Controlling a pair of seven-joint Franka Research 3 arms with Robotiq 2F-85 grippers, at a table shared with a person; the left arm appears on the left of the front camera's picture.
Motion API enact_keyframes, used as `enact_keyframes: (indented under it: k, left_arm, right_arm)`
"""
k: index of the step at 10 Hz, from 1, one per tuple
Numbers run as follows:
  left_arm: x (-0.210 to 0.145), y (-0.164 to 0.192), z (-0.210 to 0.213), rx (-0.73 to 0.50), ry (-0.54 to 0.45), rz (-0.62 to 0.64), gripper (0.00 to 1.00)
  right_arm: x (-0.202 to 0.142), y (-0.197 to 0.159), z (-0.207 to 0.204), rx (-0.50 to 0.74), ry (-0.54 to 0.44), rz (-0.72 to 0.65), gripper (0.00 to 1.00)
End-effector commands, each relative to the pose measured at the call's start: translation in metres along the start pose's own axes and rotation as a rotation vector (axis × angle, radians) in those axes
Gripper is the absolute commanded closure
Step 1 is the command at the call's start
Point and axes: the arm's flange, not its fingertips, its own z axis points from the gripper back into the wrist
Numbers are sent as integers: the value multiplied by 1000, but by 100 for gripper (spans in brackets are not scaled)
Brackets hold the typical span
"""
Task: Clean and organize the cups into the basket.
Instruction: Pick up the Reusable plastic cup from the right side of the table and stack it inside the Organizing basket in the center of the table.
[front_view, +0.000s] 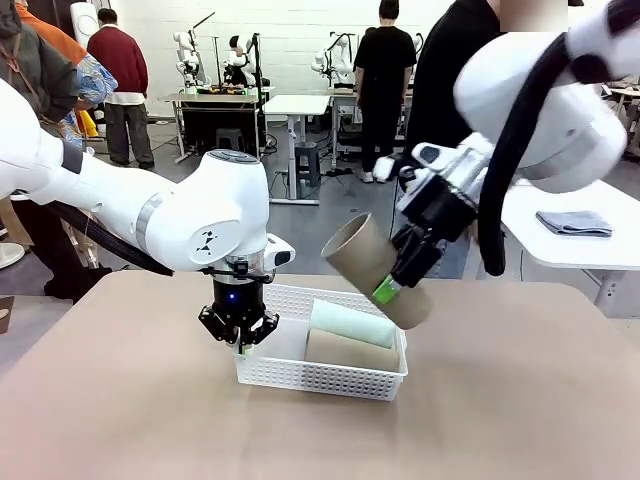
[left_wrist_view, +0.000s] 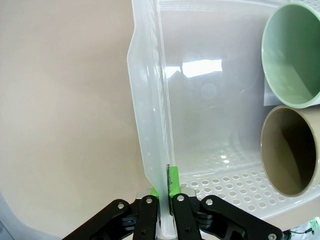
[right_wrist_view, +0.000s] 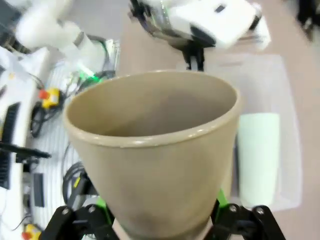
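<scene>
The white lattice basket (front_view: 300, 378) sits mid-table. A mint green cup (front_view: 350, 322) and a tan cup (front_view: 348, 352) lie on their sides in it. My left gripper (front_view: 241, 337) is shut on the basket's left wall; the left wrist view shows that gripper (left_wrist_view: 166, 194) pinching the wall (left_wrist_view: 150, 100), with the mint cup (left_wrist_view: 292, 55) and the tan cup (left_wrist_view: 292, 150) inside. Above the basket, my right gripper (front_view: 402, 272) is shut on a second tan cup (front_view: 368, 262), tilted with its mouth up-left. In the right wrist view this cup (right_wrist_view: 155, 150) sits in that gripper (right_wrist_view: 160, 212), with the mint cup (right_wrist_view: 257, 155) below.
A person in black (front_view: 450, 70) stands at the table's far side behind my right arm. A white side table with a folded grey cloth (front_view: 573, 222) stands at the right. Bare tan tabletop (front_view: 120, 400) lies left of and in front of the basket.
</scene>
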Motion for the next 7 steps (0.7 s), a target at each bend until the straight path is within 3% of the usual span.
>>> enact_keyframes:
  k: [1, 3, 5, 7]
  left_arm:
    - [-2, 0, 1, 4, -3, 0, 100]
    - [-2, 0, 1, 4, -3, 0, 100]
    - [-2, 0, 1, 4, -3, 0, 100]
    - [-2, 0, 1, 4, -3, 0, 100]
  right_arm:
    - [19, -19, -14, -3, 171, -65, 16]
    - [30, -25, -28, -33, 237, -60, 16]
    - [24, -23, -25, -33, 185, 9, 16]
    - [22, -20, -36, -17, 230, -44, 16]
